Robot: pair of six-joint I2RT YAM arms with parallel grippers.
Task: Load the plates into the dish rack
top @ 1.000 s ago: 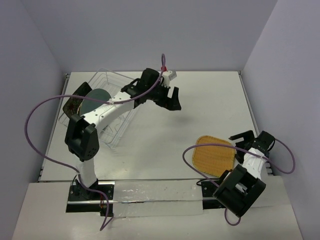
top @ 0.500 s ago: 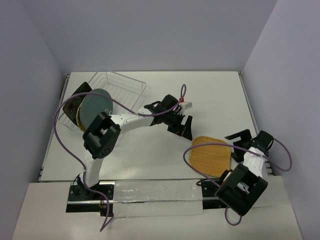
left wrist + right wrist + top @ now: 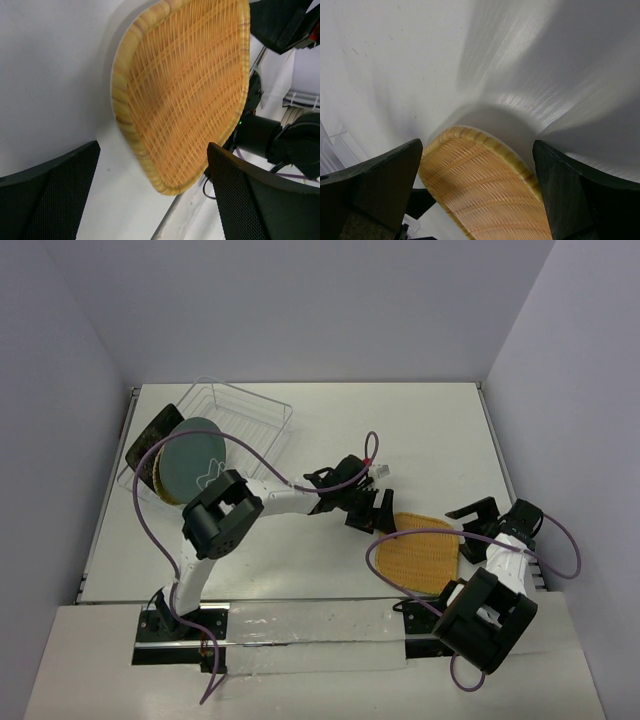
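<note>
Orange-yellow woven plate lay flat on the surface, well apart from the wire dish rack. There the teal-grey plate, yellow woven plate and black plate stood on edge.

No legible text, labels, brands, numbers or signs anywhere in view.

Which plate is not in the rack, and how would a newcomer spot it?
Start at the white table, whose far-left corner holds the wire dish rack. On the near-right side lies the woven plate, on the tabletop. Unlike the plates standing in the rack, it is lying flat and alone.
</note>
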